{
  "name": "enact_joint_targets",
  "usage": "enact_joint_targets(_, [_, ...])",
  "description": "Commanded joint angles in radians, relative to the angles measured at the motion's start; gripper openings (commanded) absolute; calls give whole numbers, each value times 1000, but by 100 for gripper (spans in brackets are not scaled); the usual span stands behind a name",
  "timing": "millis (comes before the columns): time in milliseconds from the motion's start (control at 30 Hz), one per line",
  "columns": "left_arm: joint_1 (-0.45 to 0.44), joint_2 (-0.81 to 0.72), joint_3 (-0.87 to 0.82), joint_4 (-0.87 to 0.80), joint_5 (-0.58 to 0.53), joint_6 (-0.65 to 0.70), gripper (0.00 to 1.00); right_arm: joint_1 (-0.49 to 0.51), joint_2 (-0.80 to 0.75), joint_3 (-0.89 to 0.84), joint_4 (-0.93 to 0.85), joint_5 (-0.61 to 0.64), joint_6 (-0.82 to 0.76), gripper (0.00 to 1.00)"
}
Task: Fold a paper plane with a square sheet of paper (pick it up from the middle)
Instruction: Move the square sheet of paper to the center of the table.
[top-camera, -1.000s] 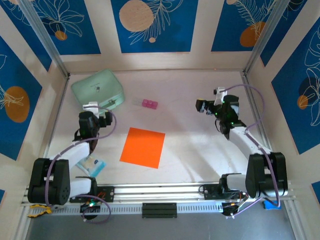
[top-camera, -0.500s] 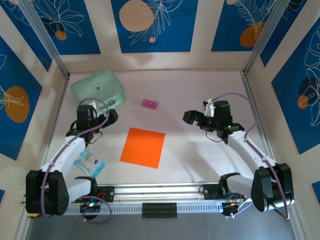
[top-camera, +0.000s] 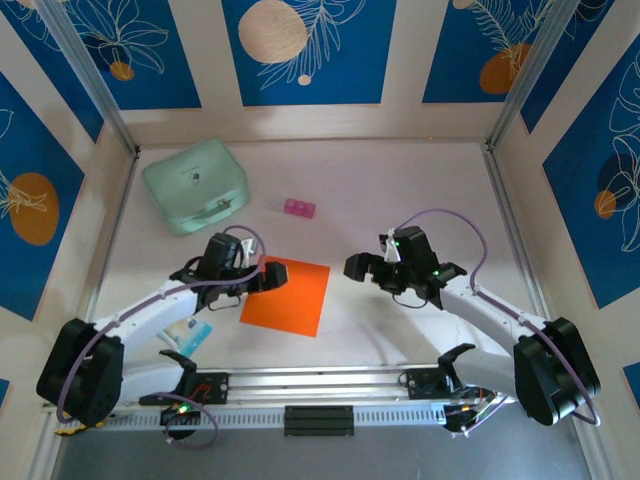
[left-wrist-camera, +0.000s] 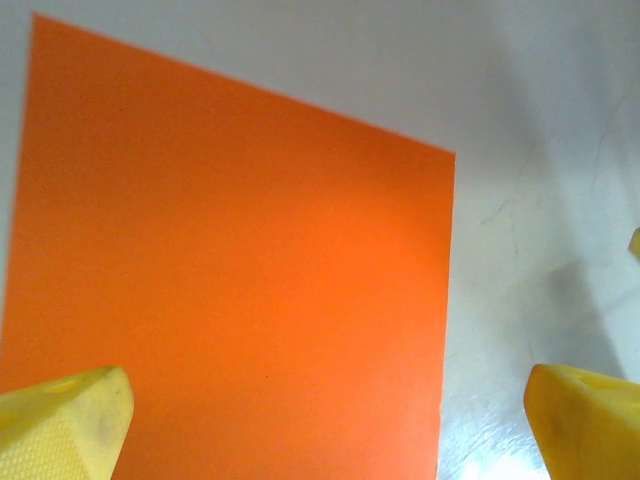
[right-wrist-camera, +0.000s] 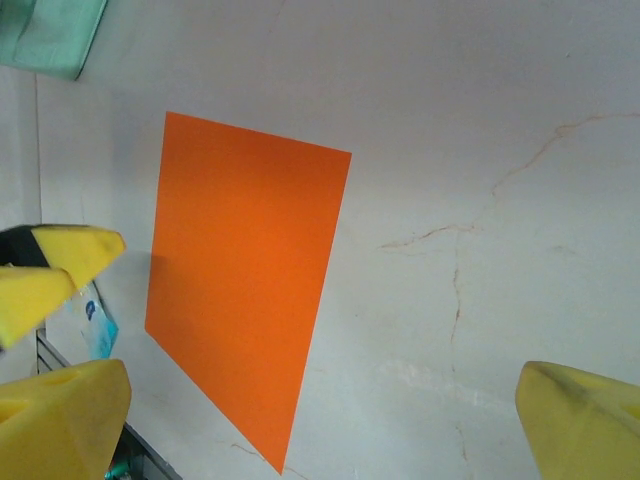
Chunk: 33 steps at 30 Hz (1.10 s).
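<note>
Your left gripper (top-camera: 268, 275) stands with its jaws wide apart and nothing between them. The square sheet of paper (top-camera: 287, 296) lies flat and unfolded on the table (top-camera: 400, 190), beneath and ahead of its fingers. Your right gripper (top-camera: 357, 268) is likewise spread and empty, with the sheet ahead of its fingertips, near but apart.

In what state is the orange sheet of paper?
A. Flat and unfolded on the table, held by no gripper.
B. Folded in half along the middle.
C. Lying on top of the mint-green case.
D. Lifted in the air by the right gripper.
A: the square sheet of paper lies flat on the table, uncreased, and the left gripper and right gripper are both open.
</note>
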<state>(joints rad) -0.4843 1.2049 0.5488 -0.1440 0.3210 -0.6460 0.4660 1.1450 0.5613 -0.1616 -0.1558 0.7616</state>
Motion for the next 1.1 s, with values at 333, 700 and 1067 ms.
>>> enact_joint_targets(333, [-127, 204, 93, -85, -68, 2, 98, 20, -21, -43, 8, 83, 88, 99])
enact_joint_targets(700, [-171, 319, 62, 77, -29, -323, 95, 16, -77, -107, -47, 157, 166, 99])
enact_joint_targets(1067, [-239, 244, 158, -4, -191, -350, 96, -3, -136, -131, -65, 158, 172, 99])
